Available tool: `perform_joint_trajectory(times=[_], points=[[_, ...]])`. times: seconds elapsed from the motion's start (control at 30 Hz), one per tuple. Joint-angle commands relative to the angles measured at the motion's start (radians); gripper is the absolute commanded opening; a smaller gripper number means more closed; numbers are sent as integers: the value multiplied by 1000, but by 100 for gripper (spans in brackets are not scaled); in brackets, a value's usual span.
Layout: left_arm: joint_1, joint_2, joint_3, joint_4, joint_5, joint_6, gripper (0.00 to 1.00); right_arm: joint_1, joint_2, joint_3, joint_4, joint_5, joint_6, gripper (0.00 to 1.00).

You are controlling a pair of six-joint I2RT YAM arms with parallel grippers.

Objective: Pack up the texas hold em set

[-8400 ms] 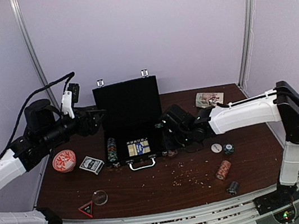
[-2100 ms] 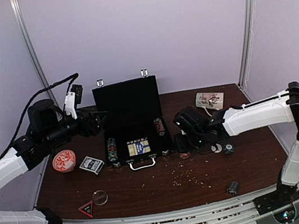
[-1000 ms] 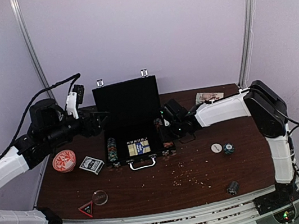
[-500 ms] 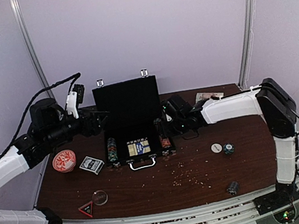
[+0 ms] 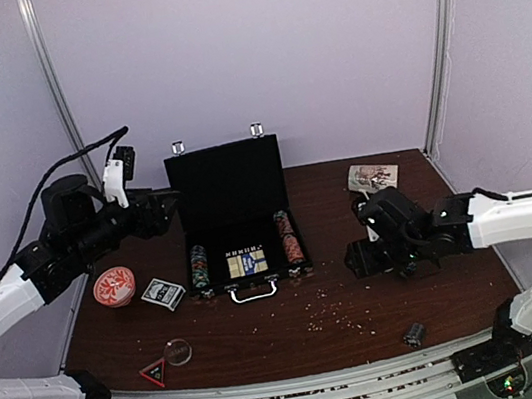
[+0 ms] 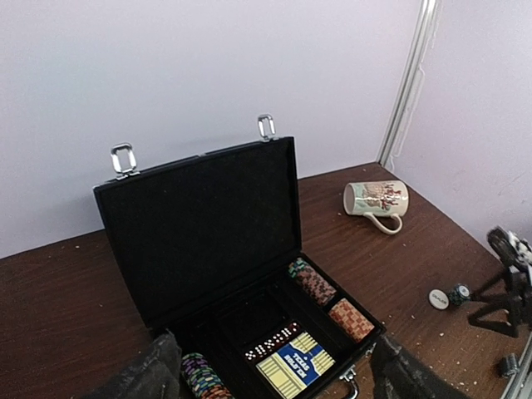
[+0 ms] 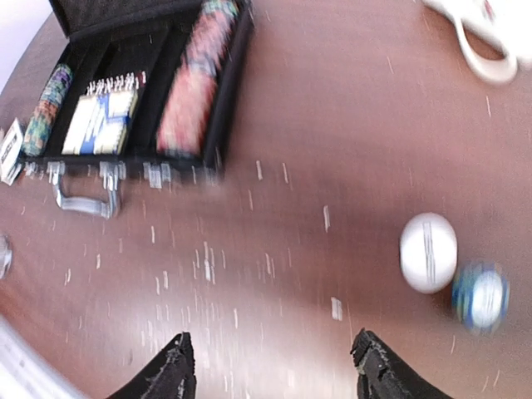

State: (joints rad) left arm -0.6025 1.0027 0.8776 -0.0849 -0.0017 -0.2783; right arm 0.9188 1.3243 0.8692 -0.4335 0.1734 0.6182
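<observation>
The black briefcase stands open, lid upright, on the brown table. It holds striped chip stacks on the left and right, and a card deck with dice in the middle. A second deck lies left of the case. My left gripper hovers open and empty beside the lid; its wrist view looks into the case. My right gripper is open and empty, low over the table right of the case. A white button and a blue chip lie ahead of it.
An orange-red dish sits far left. A white mug lies on its side at the back right. A clear round piece, a red triangle and a small dark item lie near the front edge. Crumbs dot the table.
My right arm has drawn back from the case, rightward and toward the front. An orange-red chip stack now lies in the case's right slot. The left arm has barely shifted.
</observation>
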Motion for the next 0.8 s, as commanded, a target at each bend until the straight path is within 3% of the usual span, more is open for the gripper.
perform_joint_trajectory(times=[0.0, 0.17, 0.33, 0.63, 0.77], points=[[57, -13, 37, 14, -33, 24, 82, 64, -186, -165, -123, -17, 254, 65], [139, -3, 52, -1, -14, 23, 83, 138, -373, -321, -208, -40, 469, 61], [184, 2, 53, 1, 4, 15, 83, 168, -500, -373, -294, -93, 561, 59], [192, 19, 52, 1, 37, 3, 82, 169, -486, -397, -465, -208, 605, 60], [191, 30, 54, 1, 73, -10, 82, 169, -492, -411, -440, -211, 626, 62]])
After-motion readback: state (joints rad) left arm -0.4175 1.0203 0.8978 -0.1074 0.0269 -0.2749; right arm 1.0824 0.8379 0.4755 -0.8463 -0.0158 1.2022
